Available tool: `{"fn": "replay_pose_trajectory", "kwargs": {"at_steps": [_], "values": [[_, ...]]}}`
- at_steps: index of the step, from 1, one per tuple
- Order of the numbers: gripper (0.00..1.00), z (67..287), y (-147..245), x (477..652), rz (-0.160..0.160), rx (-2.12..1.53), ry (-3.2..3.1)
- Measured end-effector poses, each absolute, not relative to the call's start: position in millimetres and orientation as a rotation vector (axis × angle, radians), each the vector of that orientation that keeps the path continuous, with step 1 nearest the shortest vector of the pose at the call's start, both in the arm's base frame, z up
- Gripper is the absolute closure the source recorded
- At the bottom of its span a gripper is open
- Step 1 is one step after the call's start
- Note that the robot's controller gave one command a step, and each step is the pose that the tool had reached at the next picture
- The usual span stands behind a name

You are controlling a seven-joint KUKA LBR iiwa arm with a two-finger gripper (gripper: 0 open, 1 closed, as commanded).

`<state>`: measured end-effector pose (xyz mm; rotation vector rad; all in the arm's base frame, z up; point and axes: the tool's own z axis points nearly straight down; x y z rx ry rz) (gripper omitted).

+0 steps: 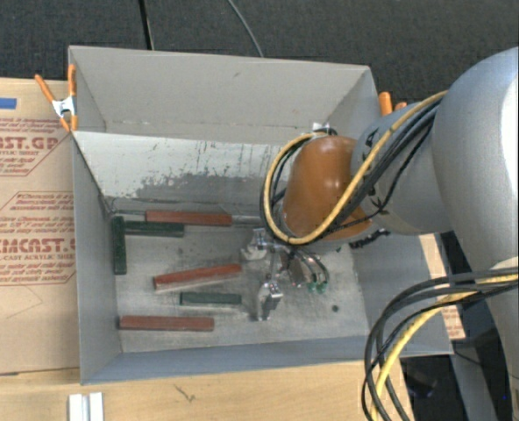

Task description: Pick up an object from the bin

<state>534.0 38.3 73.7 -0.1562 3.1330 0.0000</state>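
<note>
My gripper (268, 295) hangs low over the bin floor, right of centre, under the arm's orange cover. Its tip stands just off the right end of a short dark green bar (209, 299) that lies flat on the floor. Just above that bar a reddish-brown bar (198, 276) lies slightly tilted, its right end close to the gripper's left side. I cannot see anything held in the gripper.
Another reddish-brown bar (166, 324) lies along the front wall at the left. At the back left lie a reddish-brown bar (188, 218), a dark green bar (152, 229) and an upright-lying green bar (118, 246). The arm covers the bin's right side.
</note>
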Motion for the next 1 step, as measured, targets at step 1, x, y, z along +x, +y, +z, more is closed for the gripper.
{"fn": "replay_pose_trajectory", "kwargs": {"at_steps": [1], "values": [[0.0, 73.7, 38.3, 534.0, 0.0, -0.157, 3.133]]}}
